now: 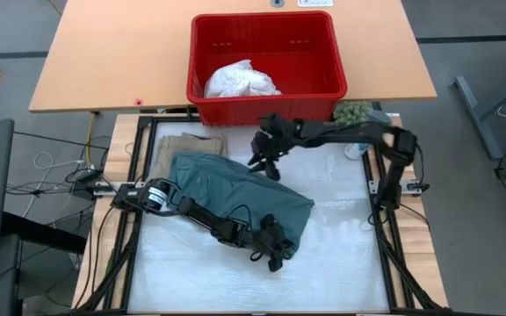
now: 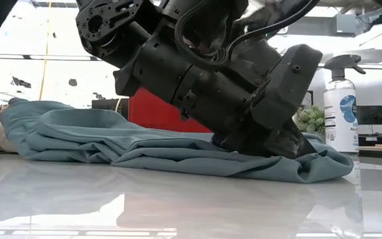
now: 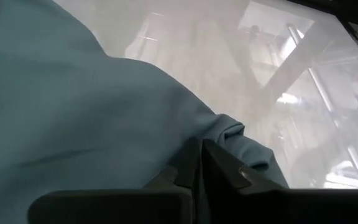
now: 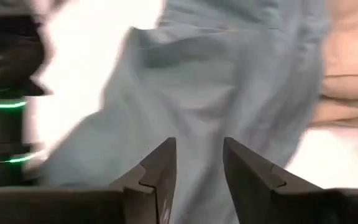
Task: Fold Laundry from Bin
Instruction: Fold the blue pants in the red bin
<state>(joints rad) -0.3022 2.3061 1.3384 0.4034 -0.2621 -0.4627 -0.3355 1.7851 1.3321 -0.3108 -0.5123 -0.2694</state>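
Observation:
The dark teal-green garment [image 1: 235, 193] lies spread on the white table top [image 1: 341, 263], bunched in folds. My left gripper [image 1: 275, 248] is down at its near right corner, shut on the cloth. My right gripper [image 1: 266, 164] hangs open above the garment's far edge, and the right wrist view shows its fingers [image 4: 197, 149] with nothing between them. A beige-khaki garment [image 1: 187, 145] lies flat at the far left, partly under the teal one. The white garment [image 1: 240, 81] rests crumpled in the red bin [image 1: 266, 110]. My left gripper pinches a bunched edge of the teal garment [image 3: 227, 134] between its two fingertips, at the garment's near right corner. The fingers slant down from the table's left. The cloth there rests slack on the table [image 2: 290, 162]; how many layers are held I cannot tell.
The red bin stands on the wooden table [image 1: 104, 53] beyond the white one. A spray bottle [image 2: 340, 106] and a green bushy thing [image 1: 354, 112] sit at the far right corner. Bare white surface lies near and right of the garment.

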